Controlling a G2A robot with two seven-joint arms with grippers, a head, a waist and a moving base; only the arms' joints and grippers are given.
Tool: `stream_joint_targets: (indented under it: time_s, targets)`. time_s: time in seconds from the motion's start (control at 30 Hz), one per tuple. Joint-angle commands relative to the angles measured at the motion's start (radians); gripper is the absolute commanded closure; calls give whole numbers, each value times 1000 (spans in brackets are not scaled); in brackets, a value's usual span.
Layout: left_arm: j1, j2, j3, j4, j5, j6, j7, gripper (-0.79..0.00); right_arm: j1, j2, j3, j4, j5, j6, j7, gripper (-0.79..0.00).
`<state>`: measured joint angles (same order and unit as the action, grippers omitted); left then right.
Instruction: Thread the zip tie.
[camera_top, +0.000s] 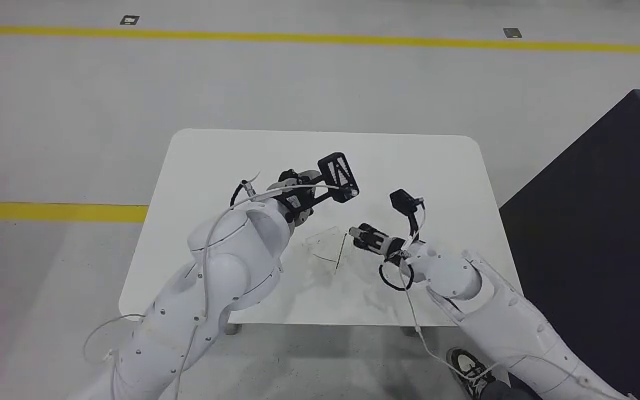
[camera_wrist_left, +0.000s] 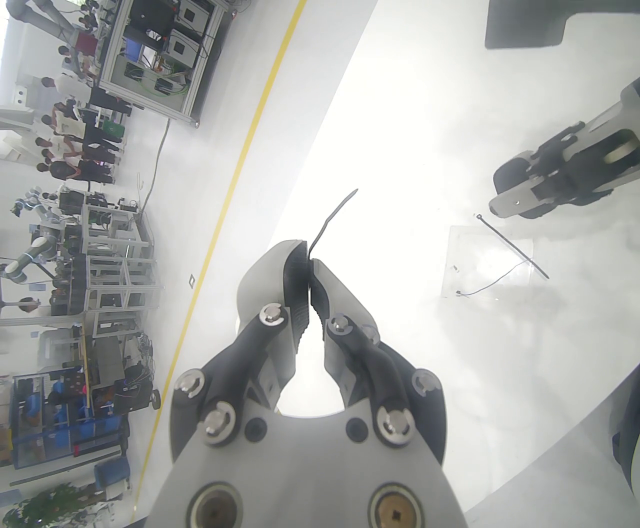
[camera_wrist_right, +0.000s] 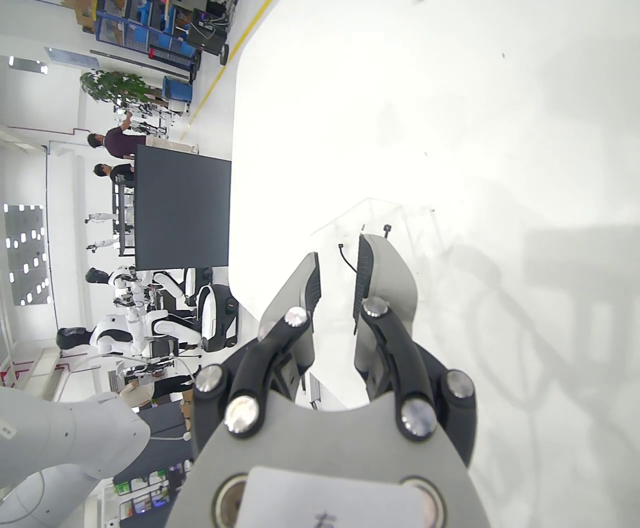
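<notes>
The left gripper (camera_wrist_left: 308, 257) has its jaws clenched on a black zip tie (camera_wrist_left: 332, 217), whose free end curves out past the tips above the white tabletop (camera_top: 420, 170). A 2nd zip tie (camera_wrist_left: 510, 247) lies across a clear plate (camera_wrist_left: 470, 260) near the tabletop's centre. The right gripper (camera_wrist_right: 337, 265) hovers at the plate's 2 o'clock edge, jaws released and apart, just beside that tie's head. The left gripper sits toward 11 o'clock from the plate.
</notes>
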<state>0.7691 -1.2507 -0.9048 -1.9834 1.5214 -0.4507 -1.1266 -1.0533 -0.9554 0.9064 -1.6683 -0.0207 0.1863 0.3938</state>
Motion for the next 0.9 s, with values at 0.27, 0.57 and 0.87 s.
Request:
stream_joint_targets:
  time_s: [0.27, 0.57, 0.87]
  targets:
    - [0, 0, 0, 0, 0, 0, 0, 0, -13, 12, 20, -43, -94, -42, 28, -785]
    - [11, 1, -3, 2, 7, 6, 18, 0, -8, 28, 20, -81, -414, -43, 46, -785]
    - [43, 4, -18, -6, 44, 0, 53, 0, -20, 74, 137, -80, -708, -312, 146, -785]
